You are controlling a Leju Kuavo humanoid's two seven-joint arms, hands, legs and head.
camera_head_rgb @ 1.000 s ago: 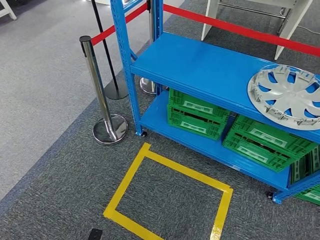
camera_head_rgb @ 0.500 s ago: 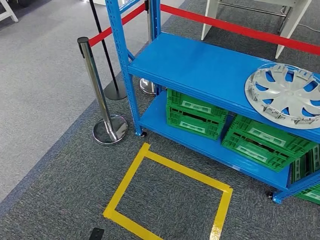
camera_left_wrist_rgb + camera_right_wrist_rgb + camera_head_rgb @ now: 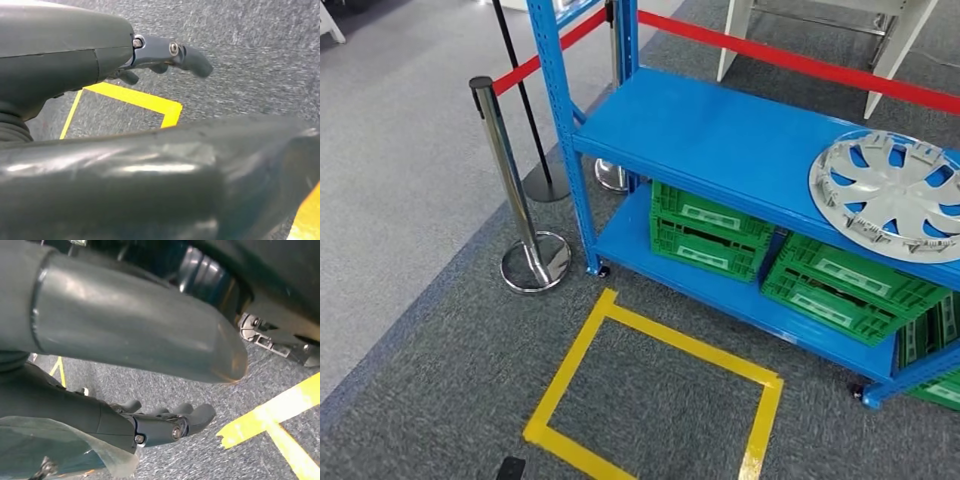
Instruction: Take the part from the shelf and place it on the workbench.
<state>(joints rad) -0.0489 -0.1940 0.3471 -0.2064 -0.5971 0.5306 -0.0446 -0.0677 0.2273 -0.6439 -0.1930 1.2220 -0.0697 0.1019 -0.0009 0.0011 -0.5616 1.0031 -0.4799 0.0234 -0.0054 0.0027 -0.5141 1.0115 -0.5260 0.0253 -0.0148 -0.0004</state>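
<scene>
As the robot's view edges a little nearer the shelf (image 3: pixel 712 135), the hubcap (image 3: pixel 890 192) waits untouched on the shelf's upper deck, left hand (image 3: pixel 166 55) and right hand (image 3: pixel 158 422) hanging released, grasping nothing.

Workshop or warehouse: blue steel shelving (image 3: pixel 712 135), green crates (image 3: pixel 709 232), floor tape (image 3: pixel 652 345).

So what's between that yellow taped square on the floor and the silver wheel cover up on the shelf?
In the head view, green crates on the blue shelf's lower level sit between the yellow square and the wheel cover, plus bare grey carpet.
</scene>
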